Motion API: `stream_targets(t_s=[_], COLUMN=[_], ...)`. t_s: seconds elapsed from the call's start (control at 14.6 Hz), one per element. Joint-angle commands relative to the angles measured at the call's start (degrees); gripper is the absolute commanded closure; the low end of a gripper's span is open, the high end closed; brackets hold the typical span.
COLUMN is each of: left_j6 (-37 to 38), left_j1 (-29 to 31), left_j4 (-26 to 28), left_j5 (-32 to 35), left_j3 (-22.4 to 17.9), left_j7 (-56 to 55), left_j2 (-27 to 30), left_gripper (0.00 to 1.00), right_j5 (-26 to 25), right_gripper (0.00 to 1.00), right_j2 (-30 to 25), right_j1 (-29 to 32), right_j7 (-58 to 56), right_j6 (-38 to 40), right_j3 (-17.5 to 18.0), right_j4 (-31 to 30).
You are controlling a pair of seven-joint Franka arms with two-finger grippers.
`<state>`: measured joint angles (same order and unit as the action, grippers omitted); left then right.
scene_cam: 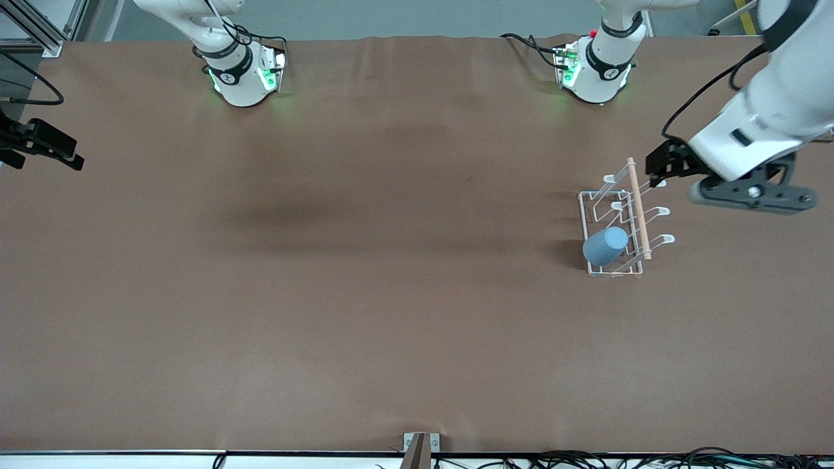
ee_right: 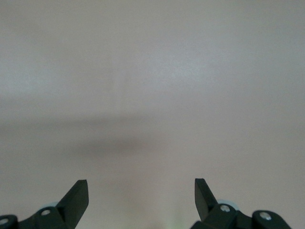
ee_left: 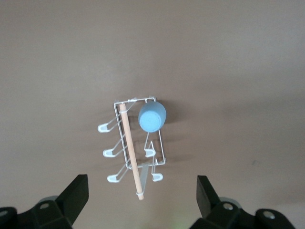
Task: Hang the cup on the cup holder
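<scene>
The light blue cup hangs upside down on a prong of the white wire cup holder, at the rack's end nearer the front camera, on the side toward the right arm's end of the table. The wooden rod runs along the top of the rack. My left gripper is open and empty, in the air over the rack's other end. In the left wrist view the cup and rack lie below the open left gripper. My right gripper is open and empty over bare table.
The brown table cover spreads wide around the rack. The two arm bases stand along the edge farthest from the front camera. Cables lie along the nearest edge.
</scene>
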<state>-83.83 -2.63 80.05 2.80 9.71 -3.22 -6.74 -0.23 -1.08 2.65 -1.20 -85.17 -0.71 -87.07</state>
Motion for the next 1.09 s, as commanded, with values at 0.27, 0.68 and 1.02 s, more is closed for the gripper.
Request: stream_targets(t_s=[0.27,0.68,1.02], left_j6=[-5.6,-7.9,-7.8], left_j1=[-0.4,-0.2,0.0], left_j4=[18.4,22.8,22.0], left_j5=[-2.4,-2.6,-2.6], left_j3=[-4.4,-4.3,-4.4], left_j7=[0.0,-1.0,0.0], left_j2=[15.1,18.8,18.1], left_gripper=[0.0,0.0,0.0], right_j5=[1.1,1.1,1.1], right_gripper=[0.02,0.02,0.02], right_j2=[-0.6,-0.6,-0.6], right_j1=[1.0,1.0,1.0], right_j7=[-2.8,-2.8,-2.8], right_j6=[-0.5,-0.4,-0.3], right_j3=[0.4,0.4,0.4], right_j4=[-0.8,-0.8,-0.8])
